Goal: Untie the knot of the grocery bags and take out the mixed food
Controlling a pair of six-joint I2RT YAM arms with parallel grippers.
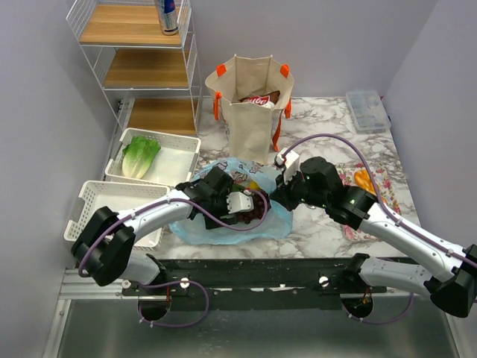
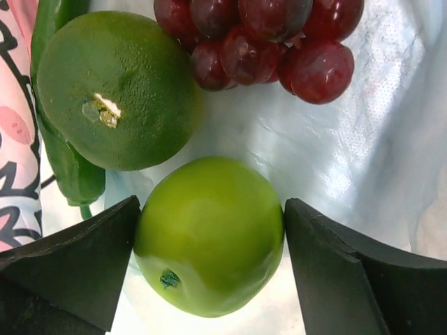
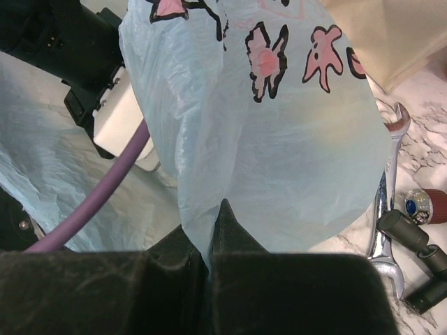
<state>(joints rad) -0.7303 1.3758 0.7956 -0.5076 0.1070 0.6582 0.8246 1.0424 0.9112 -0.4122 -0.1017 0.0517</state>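
The light-blue plastic bag [image 1: 195, 228] lies open at the table's front, between my arms. My left gripper [image 1: 250, 209] reaches into it, open, its fingers on either side of a smooth green apple [image 2: 209, 234] that rests on the bag's floor. Beyond the apple lie a rough green citrus [image 2: 112, 87], dark red grapes [image 2: 265, 42] and a long green vegetable [image 2: 66, 160]. My right gripper [image 3: 213, 223] is shut on a fold of the bag [image 3: 279, 139], holding its printed side up. Behind stands the beige tote [image 1: 253, 112] with a snack packet [image 1: 257, 99] inside. Lettuce [image 1: 140, 156] lies in a white basket [image 1: 182, 142].
A second white basket [image 1: 112, 198] sits at the front left. A wire shelf [image 1: 134, 60] at the back left carries a drink can [image 1: 168, 15]. A clear box [image 1: 367, 110] and a floral cloth [image 1: 376, 190] are on the right. Metal wrenches [image 3: 391, 209] lie beside the bag.
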